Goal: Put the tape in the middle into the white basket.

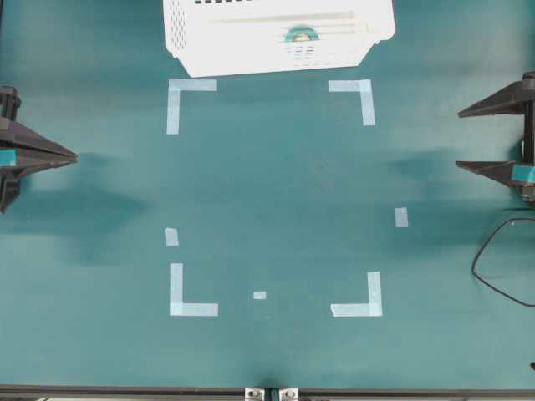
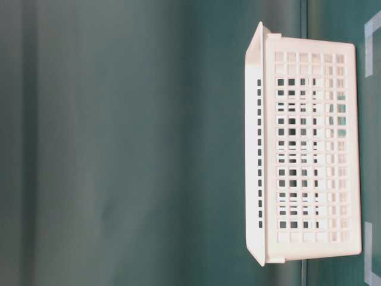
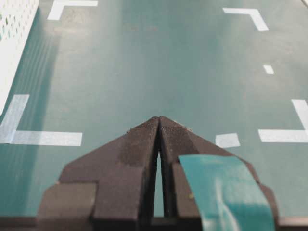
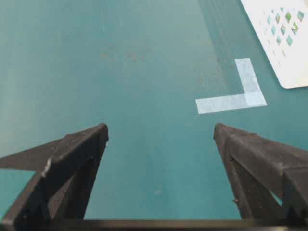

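1. Overhead, the left end effector (image 1: 73, 156) sits at one edge of the green counter (image 1: 276, 192) with its fingers pressed together into a single point. The right end effector (image 1: 458, 139) sits at the opposite edge, fingers spread wide and nothing between them. The tape (image 1: 300, 35) lies inside the white basket (image 1: 201, 42), well away from both end effectors, at the far edge of the counter between them. Pale corner marks (image 1: 185, 93) frame the counter's middle.
2. At table level, only the white basket (image 2: 309, 149) shows, its lattice side facing the camera; the teal of the tape can be made out through the holes.
3. From the left wrist, the left end effector (image 3: 159, 120) is closed on nothing, with a teal patch (image 3: 221, 192) on one finger. The basket (image 3: 14, 43) stands ahead and to one side.
4. From the right wrist, the right end effector (image 4: 161, 132) is wide apart and empty. A basket corner (image 4: 284, 43) lies ahead, beyond a corner mark (image 4: 236, 98).
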{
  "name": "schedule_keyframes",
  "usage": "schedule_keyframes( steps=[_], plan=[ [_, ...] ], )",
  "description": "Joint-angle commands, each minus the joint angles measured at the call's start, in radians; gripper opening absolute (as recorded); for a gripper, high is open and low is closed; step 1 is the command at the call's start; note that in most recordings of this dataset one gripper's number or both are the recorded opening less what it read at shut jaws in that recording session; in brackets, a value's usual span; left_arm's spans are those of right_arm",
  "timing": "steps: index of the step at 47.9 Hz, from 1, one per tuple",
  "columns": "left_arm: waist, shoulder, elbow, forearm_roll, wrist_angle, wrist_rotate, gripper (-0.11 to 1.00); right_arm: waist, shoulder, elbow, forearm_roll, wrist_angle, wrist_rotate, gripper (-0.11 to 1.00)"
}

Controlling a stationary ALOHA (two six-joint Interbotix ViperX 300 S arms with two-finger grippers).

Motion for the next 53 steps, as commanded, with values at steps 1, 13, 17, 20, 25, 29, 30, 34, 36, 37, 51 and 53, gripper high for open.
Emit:
schedule_keyframes(
  steps=[1,13,17,20,25,29,30,34,36,37,51,53],
  plan=[
    [-0.003,0.009,-0.012,-0.002,-0.009,0.0,-0.11,0.006,0.009,-0.006,0.0,-0.02,-0.002,1.0],
    [-0.003,0.008,-0.012,-0.002,-0.009,0.0,-0.11,0.034,0.009,-0.002,-0.009,-0.031,-0.002,1.0],
    [-0.003,0.008,-0.012,-0.002,-0.009,0.0,-0.11,0.034,0.009,-0.002,-0.011,-0.032,0.0,1.0],
    [-0.003,0.008,-0.012,-0.002,-0.009,0.0,-0.11,0.035,0.009,0.0,-0.011,-0.032,0.0,1.0],
    [-0.003,0.008,-0.012,-0.002,-0.009,0.0,-0.11,0.035,0.006,0.0,-0.012,-0.032,0.0,1.0],
    [-0.003,0.008,-0.012,-0.002,-0.009,0.0,-0.11,0.034,0.005,0.002,-0.014,-0.032,0.0,1.0],
    [-0.003,0.008,-0.012,-0.002,-0.009,0.0,-0.11,0.035,0.005,0.003,-0.014,-0.032,0.0,1.0],
    [-0.003,0.009,-0.014,-0.002,-0.009,0.0,-0.11,0.034,-0.002,0.005,-0.015,-0.035,0.0,1.0],
    [-0.003,0.008,-0.012,-0.002,-0.009,0.0,-0.11,0.035,-0.005,0.008,-0.015,-0.038,0.002,1.0],
    [-0.003,0.008,-0.012,-0.002,-0.009,0.0,-0.11,0.035,-0.008,0.009,-0.015,-0.038,0.002,1.0],
    [-0.003,0.009,-0.014,-0.002,-0.009,0.002,-0.11,0.034,-0.031,0.025,-0.015,-0.054,0.005,1.0],
    [-0.003,0.009,-0.014,-0.002,-0.008,0.003,-0.11,0.034,-0.029,0.025,-0.014,-0.054,0.005,1.0]
  ],
)
